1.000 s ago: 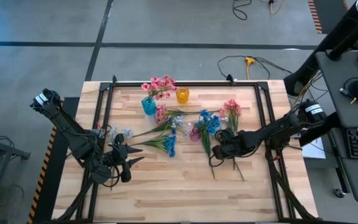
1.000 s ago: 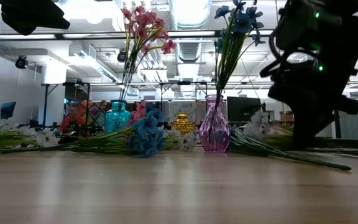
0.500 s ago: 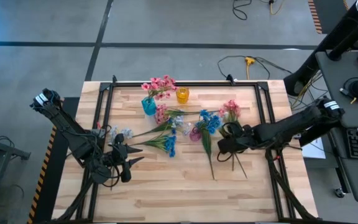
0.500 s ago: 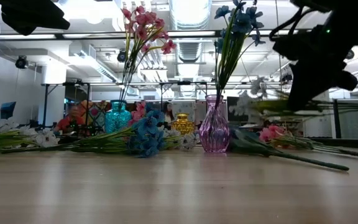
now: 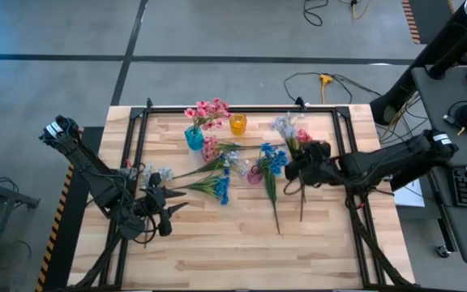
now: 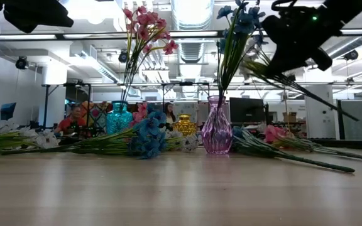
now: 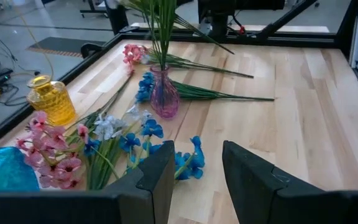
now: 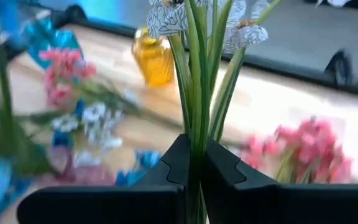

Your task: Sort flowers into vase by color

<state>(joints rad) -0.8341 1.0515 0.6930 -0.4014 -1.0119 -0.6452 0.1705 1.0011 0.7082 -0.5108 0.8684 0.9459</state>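
here the right pincer (image 8: 191,163) is clamped on the white spray's stems (image 8: 199,81), lifted off the table (image 5: 217,235).

A: The table (image 5: 217,235) looks like pale wood in joined strips, smooth with a faint satin sheen; its edge rails (image 5: 242,109) look like dark matt metal.

B: The yellow vase (image 7: 50,101) looks like ribbed, glossy, see-through glass or plastic. The purple vase (image 6: 217,130) is likewise clear and shiny, and the teal vase (image 6: 119,117) faceted.

A: The white flowers (image 8: 201,25) look like cloth petals, matt, on smooth plastic-looking stems. The right gripper (image 8: 190,168) has dark, matt, plastic-looking fingers.

B: Same matt black on the left gripper (image 7: 196,176).
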